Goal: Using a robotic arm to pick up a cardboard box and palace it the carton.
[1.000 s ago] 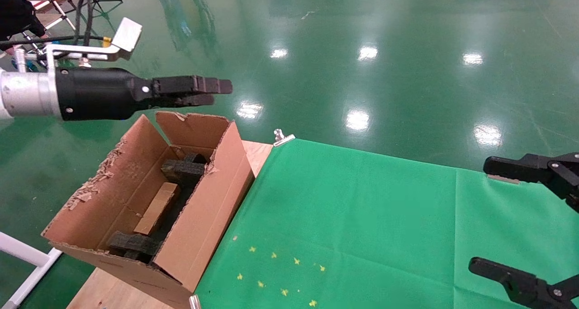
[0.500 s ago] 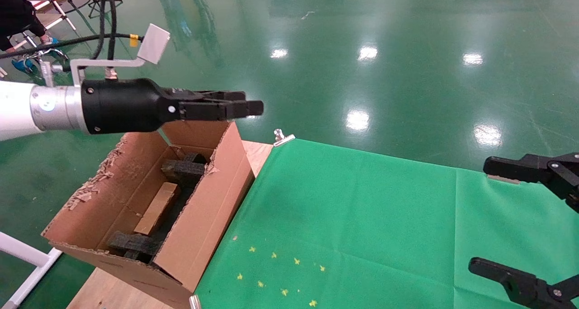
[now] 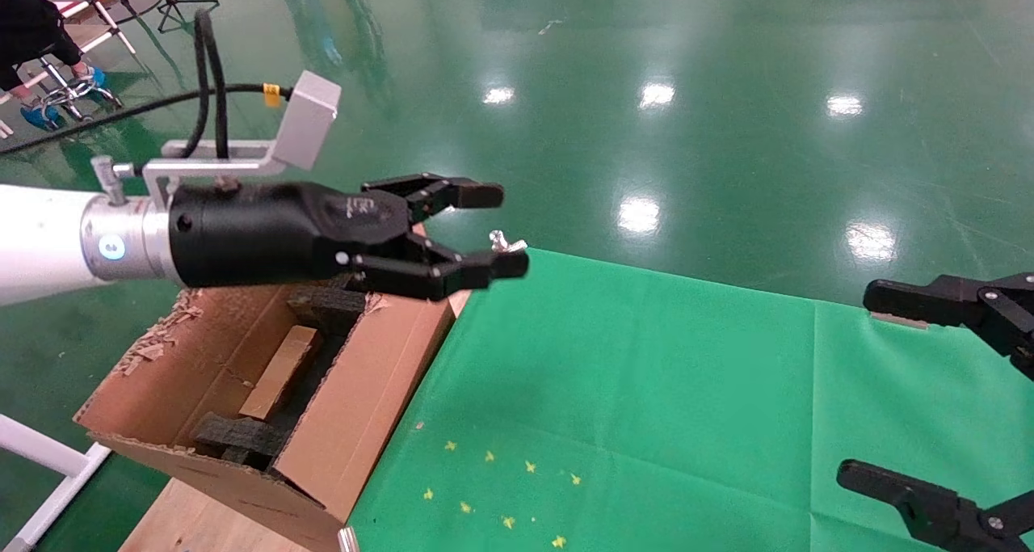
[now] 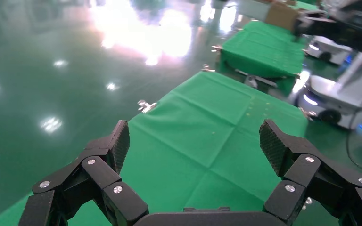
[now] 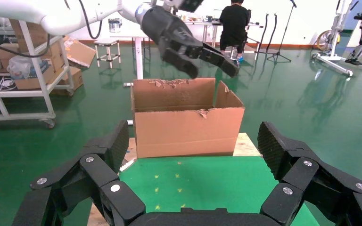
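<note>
the robotic arm (image 3: 48,241) reaches in from the robot's left, and its left claw (image 3: 485,229) hangs in the air above the far corner of the carton (image 3: 355,398), released, fingers spread wide with nothing between them. the left wrist view shows both finger pads (image 4: 120,141) apart, looking down over the green cloth (image 4: 217,136) that covers the table (image 3: 190,524). the cardboard box (image 3: 281,372) lies inside the carton, resting lengthwise on the bottom between black foam blocks (image 3: 327,305) at the far end and more foam at the near end. the carton stands on the bare wooden part of the table at the left edge of the green cloth, its flaps upright and ragged along the rims. a metal clip (image 3: 505,245) sits at the far corner of the cloth, just beyond the claw's lower finger. small yellow marks (image 3: 501,487) dot the cloth near the front. the right claw (image 3: 913,390) is parked high over the right side of the cloth, also released and empty; from its wrist view the carton (image 5: 188,120) faces it across the table with the left claw (image 5: 214,63) above.
</note>
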Action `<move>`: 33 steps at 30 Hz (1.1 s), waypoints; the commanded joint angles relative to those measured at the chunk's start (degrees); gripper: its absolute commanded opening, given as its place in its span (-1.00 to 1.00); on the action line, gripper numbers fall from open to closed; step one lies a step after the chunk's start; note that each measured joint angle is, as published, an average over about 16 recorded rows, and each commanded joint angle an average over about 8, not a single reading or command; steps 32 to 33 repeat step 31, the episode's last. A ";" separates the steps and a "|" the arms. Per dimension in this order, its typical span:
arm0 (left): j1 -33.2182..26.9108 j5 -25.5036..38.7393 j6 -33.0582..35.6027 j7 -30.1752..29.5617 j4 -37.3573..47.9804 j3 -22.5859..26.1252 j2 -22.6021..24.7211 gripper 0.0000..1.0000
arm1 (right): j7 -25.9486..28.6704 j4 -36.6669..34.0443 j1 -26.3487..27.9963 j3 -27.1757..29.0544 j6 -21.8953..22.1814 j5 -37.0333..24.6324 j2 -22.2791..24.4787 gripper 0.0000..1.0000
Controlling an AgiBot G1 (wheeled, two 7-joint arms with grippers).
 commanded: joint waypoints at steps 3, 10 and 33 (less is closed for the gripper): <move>3.76 -2.81 -0.39 3.04 -4.84 -1.49 -0.21 1.00 | 0.00 0.00 0.00 0.00 0.00 0.00 0.00 1.00; 10.24 -7.65 -1.07 8.30 -13.21 -4.07 -0.56 1.00 | 0.00 0.00 0.00 0.00 0.00 0.00 0.00 1.00; 16.69 -12.63 -1.80 13.07 -21.46 -6.68 -0.94 1.00 | 0.00 -0.02 -0.01 -0.01 0.02 0.01 0.01 1.00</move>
